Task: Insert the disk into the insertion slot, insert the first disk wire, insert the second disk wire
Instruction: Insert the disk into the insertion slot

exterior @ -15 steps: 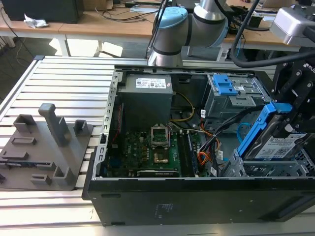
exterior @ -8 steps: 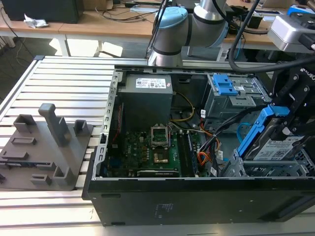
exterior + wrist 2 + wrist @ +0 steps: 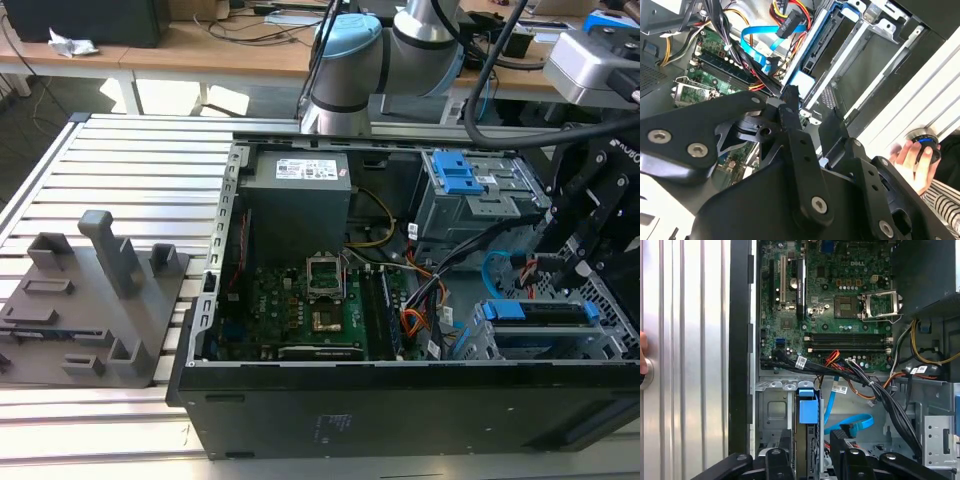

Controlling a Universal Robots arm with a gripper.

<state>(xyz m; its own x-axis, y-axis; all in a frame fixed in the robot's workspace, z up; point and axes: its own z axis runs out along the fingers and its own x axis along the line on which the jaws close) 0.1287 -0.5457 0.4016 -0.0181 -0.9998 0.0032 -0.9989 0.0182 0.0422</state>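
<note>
Black linkages of the tool (image 3: 812, 440) crowd the foreground in both wrist views. Its two fingers (image 3: 781, 455) stand apart on either side of the disk (image 3: 807, 412), which is seen edge-on with its bright blue end toward the motherboard (image 3: 840, 305). One finger sits just beside the disk. On the other side a gap shows, with cable colour through it, so I judge the tool moderately wide and clamping nothing.

The disk lies inside the insertion slot (image 3: 771, 410), the silver sheet-metal bay at a corner of the open computer case (image 3: 400, 410). In the exterior view it rests flat there, well apart from the grey cage with blue latches (image 3: 465, 185). How deep it is seated I cannot tell.

The step in hand looks like the first one, the disk's insertion, at or near its end. Neither wire appears connected. A blue flat cable (image 3: 856, 423) curls just beside the bay, and in the second wrist view its dark plug (image 3: 788, 24) seems to hang free near red and yellow leads (image 3: 790, 6). Any further push calls for straight travel along the bay, with the fingers kept off that loose cable. A person's hand (image 3: 912, 160) rests at a round button (image 3: 925, 140) on the slotted table (image 3: 130, 170).
</note>
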